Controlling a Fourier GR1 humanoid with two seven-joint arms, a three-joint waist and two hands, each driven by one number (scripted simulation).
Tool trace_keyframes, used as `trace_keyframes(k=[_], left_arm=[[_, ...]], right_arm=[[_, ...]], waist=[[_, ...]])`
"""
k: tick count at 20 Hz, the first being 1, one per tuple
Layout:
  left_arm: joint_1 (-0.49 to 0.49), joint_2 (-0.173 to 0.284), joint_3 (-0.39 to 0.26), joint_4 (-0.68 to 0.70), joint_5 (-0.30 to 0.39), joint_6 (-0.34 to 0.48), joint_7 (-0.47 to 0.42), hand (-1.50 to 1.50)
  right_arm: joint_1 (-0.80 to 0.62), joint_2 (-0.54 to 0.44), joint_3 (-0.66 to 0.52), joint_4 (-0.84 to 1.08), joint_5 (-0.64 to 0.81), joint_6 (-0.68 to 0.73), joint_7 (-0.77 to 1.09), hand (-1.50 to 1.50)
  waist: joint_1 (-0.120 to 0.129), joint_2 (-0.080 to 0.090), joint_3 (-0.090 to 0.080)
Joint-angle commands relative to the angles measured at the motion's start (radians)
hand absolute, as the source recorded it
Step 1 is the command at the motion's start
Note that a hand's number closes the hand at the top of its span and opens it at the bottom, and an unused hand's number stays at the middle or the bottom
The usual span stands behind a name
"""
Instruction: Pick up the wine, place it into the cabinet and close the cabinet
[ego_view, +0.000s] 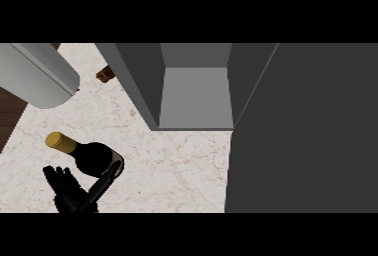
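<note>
While the cabinet (196, 95) stands open on the marble counter (177, 155), its dark door (303, 130) takes up the biggest share of the view, swung out on the cabinet's right and running down to the lower edge. Cabinet itself is grey, upper middle, hollow interior showing a paler floor panel, nothing visible inside. Counter is pale with faint brown veining, spreading out left of and below the cabinet. Upper left of the cabinet, a large grey cylinder (37, 75) lies tilted across the counter's corner, partly cut off by the frame edge; cannot tell what it is. Dark brown strip (11, 112) along the far left, beyond the counter edge.

Wine bottle (87, 154) sits well left of and below the cabinet, outside it, out on the counter. Dark body, gold-capped neck pointing up-left in the frame, so it looks tilted away from the cabinet; cannot tell if the base touches the counter. Hand (74, 190) just below the bottle, lower left of the cabinet, black; only one hand shows and its side cannot be told for sure from the view, taken as the left. Thumb curls up along the bottle's right side, touching it, fingers spread fairly straight at the bottle's lower left — a partial wrap round the bottle's lower body.

Small brown object (105, 75) just left of the cabinet's upper wall, too small to identify.
</note>
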Motion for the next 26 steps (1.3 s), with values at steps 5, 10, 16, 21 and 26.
trace_keyframes(k=[5,10,16,21,26], left_arm=[[-0.009,-0.002,-0.065,0.073,0.163,-0.103,-0.146,-1.5],[-0.141,-0.002,0.029,0.289,0.152,-0.217,-0.216,-1.5],[-0.131,0.015,0.073,0.323,0.131,-0.306,-0.188,1.5],[-0.159,0.017,0.073,0.402,0.127,-0.35,-0.237,1.5],[-0.191,-0.002,0.03,0.413,0.14,-0.325,-0.263,1.5]], right_arm=[[0.033,-0.015,-0.041,-0.035,-0.033,0.022,-0.012,-1.5],[0.05,-0.004,-0.043,0.074,-0.021,0.061,-0.127,-1.5],[0.015,-0.009,-0.061,0.009,-0.061,0.032,-0.024,-1.5],[-0.102,-0.039,-0.111,0.062,-0.074,0.011,0.027,-1.5],[-0.061,-0.035,-0.102,0.007,-0.079,0.012,0.045,-1.5]], waist=[[0.0,-0.001,0.0],[-0.002,0.0,0.0],[0.0,0.0,0.0],[0.001,0.001,0.0],[-0.003,0.001,0.0]])
